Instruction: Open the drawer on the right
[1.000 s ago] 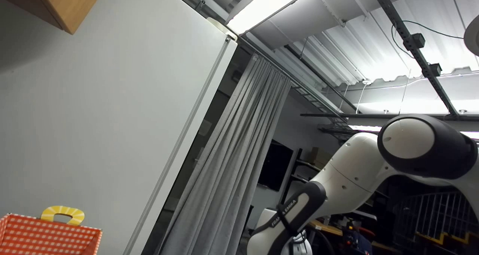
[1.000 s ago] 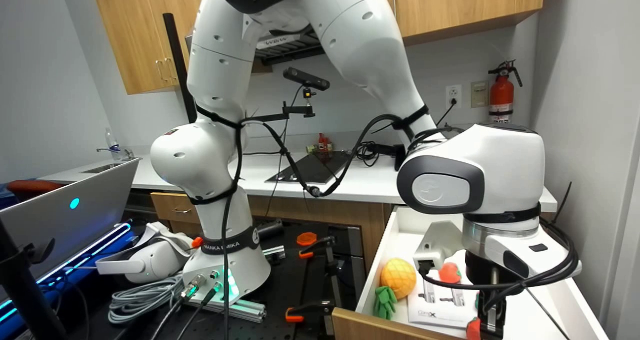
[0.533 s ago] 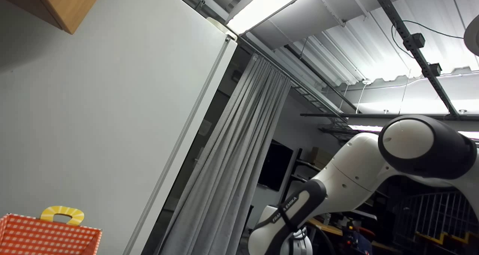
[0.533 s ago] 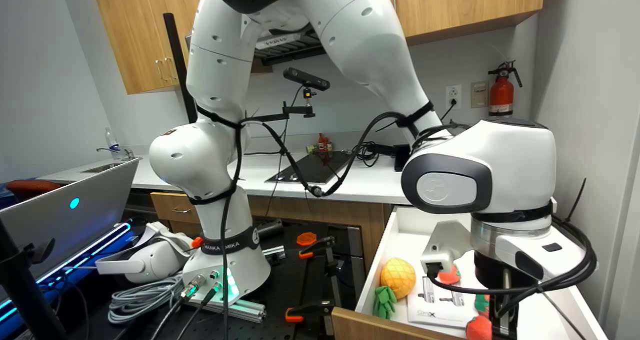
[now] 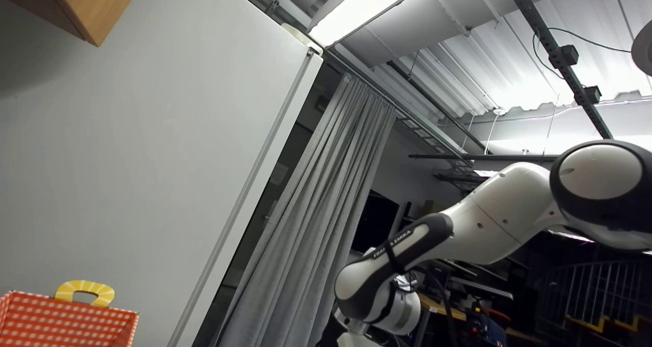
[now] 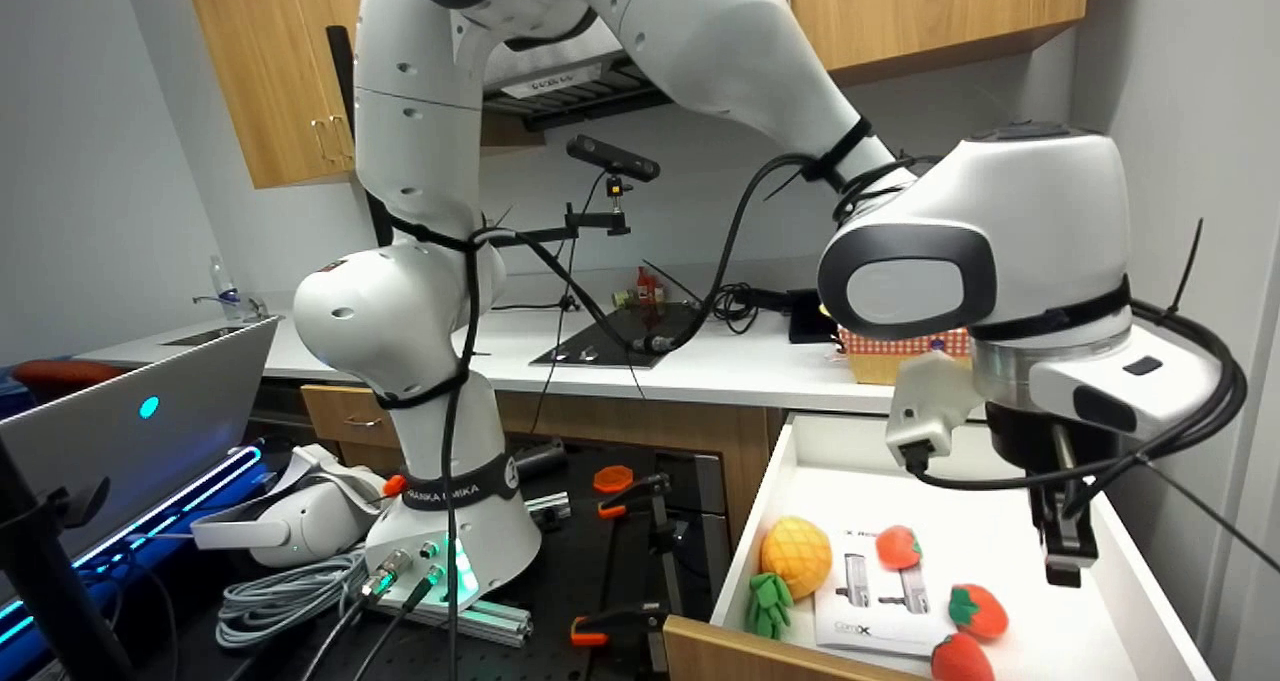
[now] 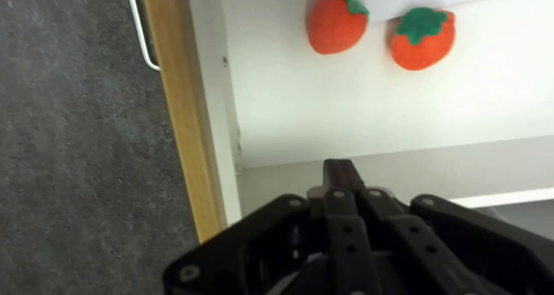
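Observation:
The drawer on the right has a wooden front [image 6: 775, 653] and a white inside, and stands pulled out. In the wrist view its front edge [image 7: 186, 108] and a metal handle [image 7: 140, 30] show on the left. My gripper [image 6: 1068, 566] points down above the drawer's right part, apart from the handle. In the wrist view the gripper's fingertips [image 7: 344, 167] are together with nothing between them, in front of the drawer's side wall. The handle is out of view in the exterior views.
In the drawer lie a toy pineapple [image 6: 796, 557], a white box or booklet [image 6: 865, 611] and toy strawberries [image 6: 978, 611]. A checked basket [image 6: 900, 343] stands on the counter [image 6: 700, 391] behind the arm. A wall [image 6: 1170, 211] stands close on the right.
My gripper has risen from low in the drawer and shifted slightly right in an exterior view. Strawberries and the basket it hid now show. The drawer has not moved.

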You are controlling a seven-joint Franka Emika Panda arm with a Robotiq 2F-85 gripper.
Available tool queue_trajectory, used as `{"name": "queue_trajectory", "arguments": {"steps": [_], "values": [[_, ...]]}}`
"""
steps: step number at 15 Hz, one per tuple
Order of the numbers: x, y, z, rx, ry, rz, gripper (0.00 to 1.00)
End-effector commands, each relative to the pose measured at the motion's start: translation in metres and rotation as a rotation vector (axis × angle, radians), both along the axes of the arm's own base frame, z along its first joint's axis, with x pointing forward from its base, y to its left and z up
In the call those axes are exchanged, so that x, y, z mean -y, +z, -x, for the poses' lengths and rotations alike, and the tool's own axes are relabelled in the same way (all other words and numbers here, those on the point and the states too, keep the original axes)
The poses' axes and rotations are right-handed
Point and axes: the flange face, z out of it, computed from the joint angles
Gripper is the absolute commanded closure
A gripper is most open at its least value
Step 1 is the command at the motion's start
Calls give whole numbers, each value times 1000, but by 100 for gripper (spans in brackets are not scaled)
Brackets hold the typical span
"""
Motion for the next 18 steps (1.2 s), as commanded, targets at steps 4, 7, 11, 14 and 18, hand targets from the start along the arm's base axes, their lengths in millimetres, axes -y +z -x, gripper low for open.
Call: {"name": "queue_trajectory", "arguments": {"steps": [4, 7, 11, 14, 18], "values": [[-46, 79, -1, 157, 125, -110, 100], [-62, 107, 7, 207, 186, -164, 100], [-73, 134, 28, 235, 270, -231, 100], [-79, 144, 45, 234, 322, -261, 100], [-85, 150, 61, 214, 365, -277, 73]]}}
